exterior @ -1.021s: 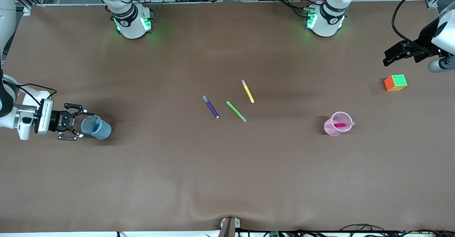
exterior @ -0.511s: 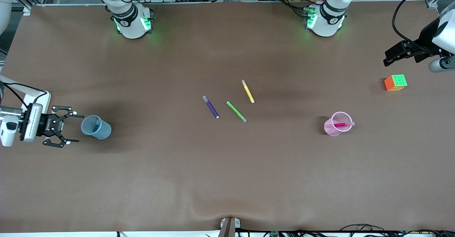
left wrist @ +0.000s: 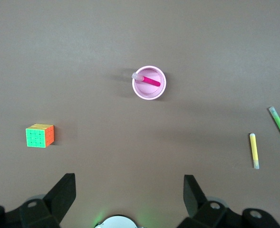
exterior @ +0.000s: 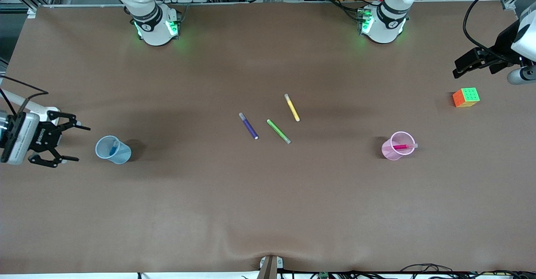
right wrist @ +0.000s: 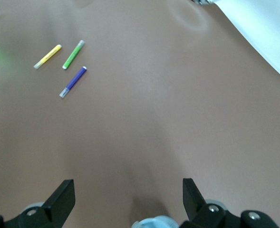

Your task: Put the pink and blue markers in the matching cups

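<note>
You had the blue marker (exterior: 113, 148) standing in the light blue cup (exterior: 112, 150) at the right arm's end of the table, and the pink marker (exterior: 401, 147) leaning in the pink cup (exterior: 397, 145) toward the left arm's end. Your right gripper (exterior: 72, 143) hung beside the blue cup, spread wide and empty. Your left gripper (left wrist: 129, 190) hovered near the Rubik's cube (exterior: 465, 97), also wide apart, holding nothing.

Both arms: glossy white shells, black ring bands at the bases, green status LEDs lit. Right gripper (exterior: 69, 143): black skeletal linkage fingers (exterior: 79, 127) on a black body with white lettering, white wrist block, thin black cable. Left gripper (exterior: 458, 70): black, white-and-grey wrist housing, thick black cable looping off it.
</note>
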`<state>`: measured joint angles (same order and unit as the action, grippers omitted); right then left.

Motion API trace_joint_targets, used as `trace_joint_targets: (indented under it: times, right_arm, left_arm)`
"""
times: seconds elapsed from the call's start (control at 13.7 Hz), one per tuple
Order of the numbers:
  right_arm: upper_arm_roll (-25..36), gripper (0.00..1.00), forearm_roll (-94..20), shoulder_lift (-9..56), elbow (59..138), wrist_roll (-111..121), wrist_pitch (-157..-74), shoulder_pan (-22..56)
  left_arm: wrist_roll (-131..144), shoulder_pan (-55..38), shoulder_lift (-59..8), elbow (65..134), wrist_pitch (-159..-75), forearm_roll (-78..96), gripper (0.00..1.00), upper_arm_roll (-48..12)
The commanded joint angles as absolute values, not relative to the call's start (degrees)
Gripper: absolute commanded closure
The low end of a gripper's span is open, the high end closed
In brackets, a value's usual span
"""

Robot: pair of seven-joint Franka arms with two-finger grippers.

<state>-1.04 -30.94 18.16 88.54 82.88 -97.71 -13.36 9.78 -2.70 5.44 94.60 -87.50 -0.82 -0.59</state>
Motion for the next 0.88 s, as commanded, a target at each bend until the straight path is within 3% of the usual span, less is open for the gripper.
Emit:
trace_joint_targets:
  times: [0.0,0.8]
  right_arm:
    - [-1.05,0.0,-25.16,13.2,88.68,71.32,-97.38,-10.21]
    - [0.43,0.0,-14.6,4.4,88.77,44.58,-94.39,-6.77]
  left_arm:
    - [5.81,-2.37,4.92,93.25,-86.4,0.0,0.0,-0.53]
    - [4.48,-2.46,4.83,92.81,-85.34,0.0,0.0,-0.62]
